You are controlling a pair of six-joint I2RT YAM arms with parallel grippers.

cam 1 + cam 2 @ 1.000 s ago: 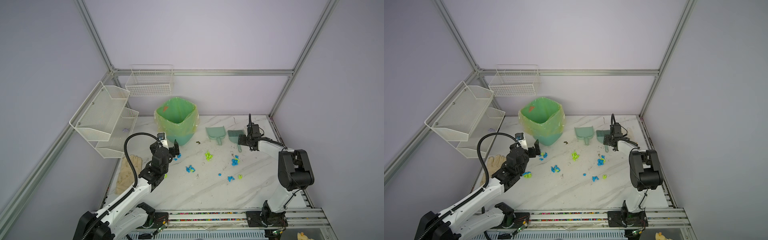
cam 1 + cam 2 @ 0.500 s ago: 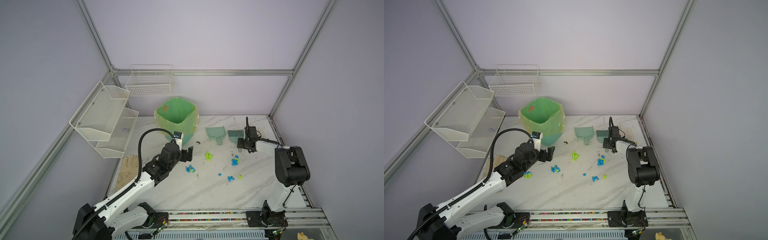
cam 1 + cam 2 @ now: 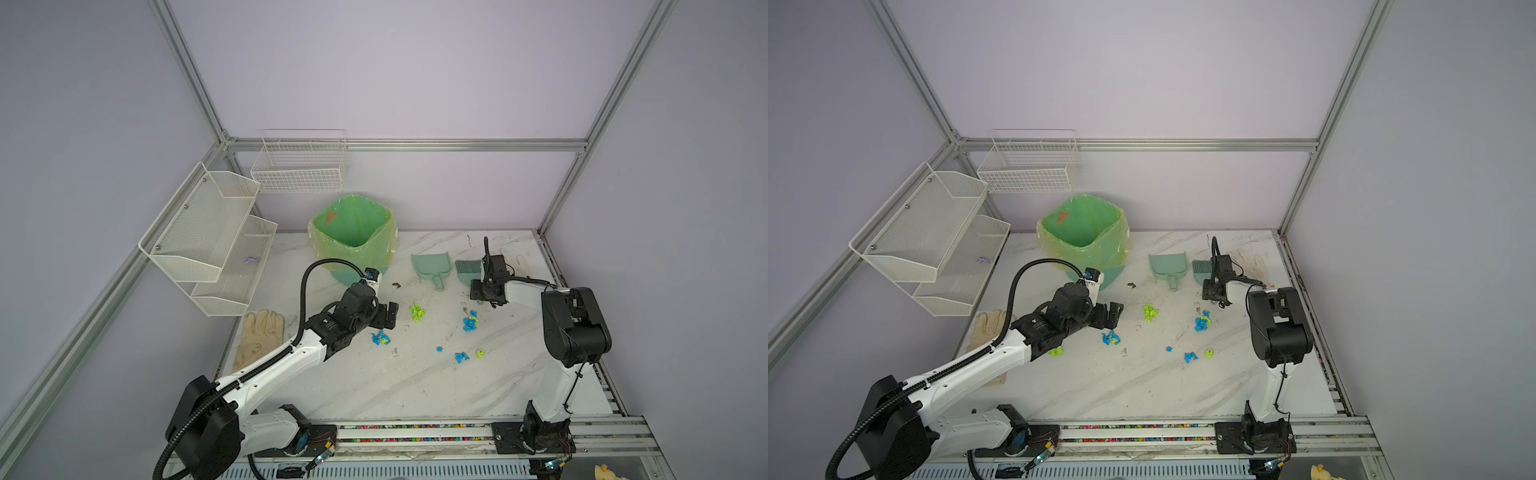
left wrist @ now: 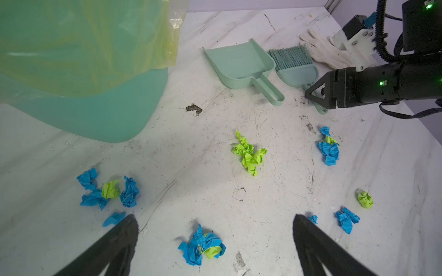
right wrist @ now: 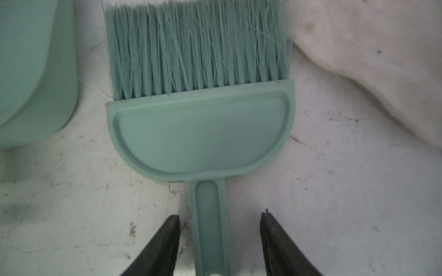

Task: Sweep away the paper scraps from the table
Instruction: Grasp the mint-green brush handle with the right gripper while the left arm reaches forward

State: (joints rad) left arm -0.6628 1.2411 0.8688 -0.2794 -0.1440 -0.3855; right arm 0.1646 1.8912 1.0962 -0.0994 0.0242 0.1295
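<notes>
Swung inward across the bench point(image 4: 181, 153), the left end effector point(image 4: 215, 219) hovers splayed wide above paper scraps point(image 4: 202, 247), with more scattered beyond. Narrowed since, the right end effector point(image 5: 220, 214) straddles the brush handle point(image 5: 210, 229), unclenched, gaps either side.

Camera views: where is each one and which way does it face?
Top views: high at the front, looking down on the table; left arm, right arm show.
Left wrist: left arm, facing paper scraps and dustpan; open left claw shows.
Right wrist: right arm, down at the brush; right claw straddles its handle.
Shared: both wrist views show the brush.
</notes>
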